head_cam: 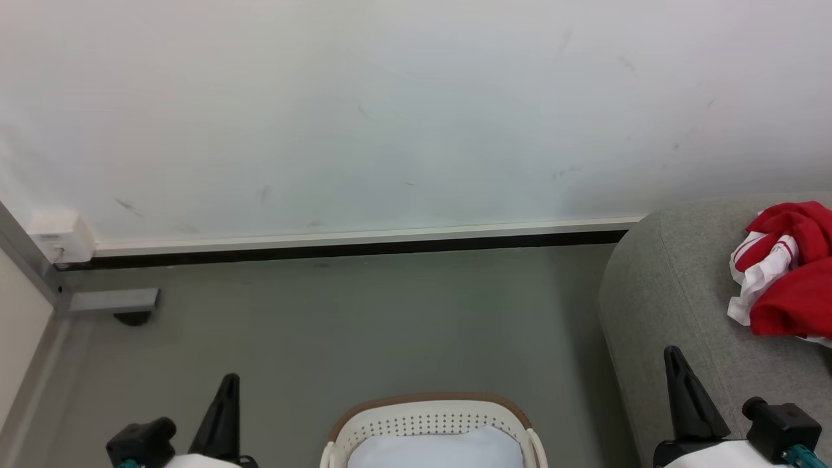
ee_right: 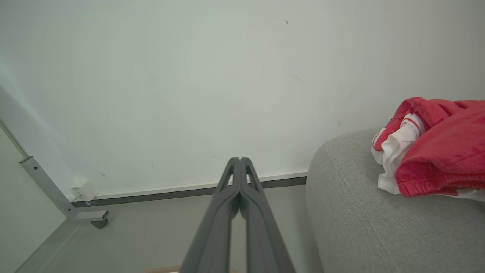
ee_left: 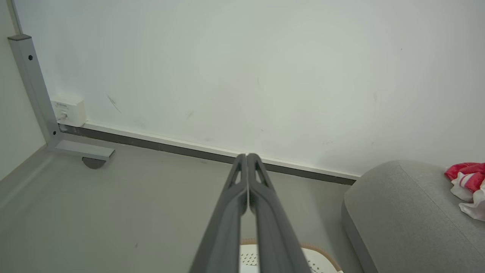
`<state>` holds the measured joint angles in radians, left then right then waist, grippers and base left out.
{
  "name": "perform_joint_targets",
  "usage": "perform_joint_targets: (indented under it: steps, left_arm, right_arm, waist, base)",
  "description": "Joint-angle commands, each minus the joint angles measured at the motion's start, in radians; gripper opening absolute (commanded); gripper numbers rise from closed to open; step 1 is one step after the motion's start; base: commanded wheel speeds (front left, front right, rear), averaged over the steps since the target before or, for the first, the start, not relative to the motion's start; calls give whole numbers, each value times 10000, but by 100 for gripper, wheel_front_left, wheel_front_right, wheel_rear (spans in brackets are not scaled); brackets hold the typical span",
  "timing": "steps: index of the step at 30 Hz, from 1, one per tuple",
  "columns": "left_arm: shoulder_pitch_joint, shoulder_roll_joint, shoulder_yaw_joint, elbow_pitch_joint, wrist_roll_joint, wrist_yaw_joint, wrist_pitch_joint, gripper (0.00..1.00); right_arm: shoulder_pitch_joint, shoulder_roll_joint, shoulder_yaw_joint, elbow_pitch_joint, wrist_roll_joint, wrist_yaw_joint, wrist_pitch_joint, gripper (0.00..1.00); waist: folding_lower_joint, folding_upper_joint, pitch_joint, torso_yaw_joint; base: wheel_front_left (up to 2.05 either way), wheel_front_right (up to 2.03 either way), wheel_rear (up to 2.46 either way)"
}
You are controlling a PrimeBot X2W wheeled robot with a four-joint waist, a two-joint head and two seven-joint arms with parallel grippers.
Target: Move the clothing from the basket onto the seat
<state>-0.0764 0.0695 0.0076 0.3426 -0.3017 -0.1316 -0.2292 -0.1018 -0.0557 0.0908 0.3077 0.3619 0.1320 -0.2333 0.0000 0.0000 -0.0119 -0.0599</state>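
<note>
Red clothing (head_cam: 790, 273) with white striped panels lies bunched on the light-grey seat (head_cam: 676, 292) at the right; it also shows as clothing (ee_right: 435, 151) on the seat (ee_right: 363, 212) and as clothing (ee_left: 468, 182) on the seat (ee_left: 401, 204). The white perforated basket (head_cam: 430, 422) with a brown rim sits at bottom centre, its plain white liner showing and no red in the visible part. My left gripper (head_cam: 229, 380) is shut, empty, left of the basket. My right gripper (head_cam: 671, 354) is shut, empty, over the seat's front edge. Each wrist view shows tips together: left gripper (ee_left: 247, 155), right gripper (ee_right: 240, 159).
A white wall (head_cam: 390, 110) with a dark baseboard runs across the back. A grey metal post with a foot (head_cam: 110, 300) and a small white wall box (head_cam: 58, 237) stand at the far left. Grey floor (head_cam: 364, 325) lies between wall and basket.
</note>
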Motion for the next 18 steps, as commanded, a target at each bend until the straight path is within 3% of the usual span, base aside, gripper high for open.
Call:
perform_joint_targets:
  steps: [1, 18]
  left_arm:
    - [-254, 32, 109, -160, -461, 1, 87, 0]
    - [-219, -16, 271, -645, -3352, 214, 787, 0]
  right_arm:
    - [-198, -4, -95, -177, 404, -1, 90, 0]
    - [-257, -27, -515, -245, 3177, -4, 832, 0]
  waist:
    - [0, 0, 1, 9]
    - [0, 0, 14, 92]
  base:
    - [0, 0, 0]
    - [0, 0, 0]
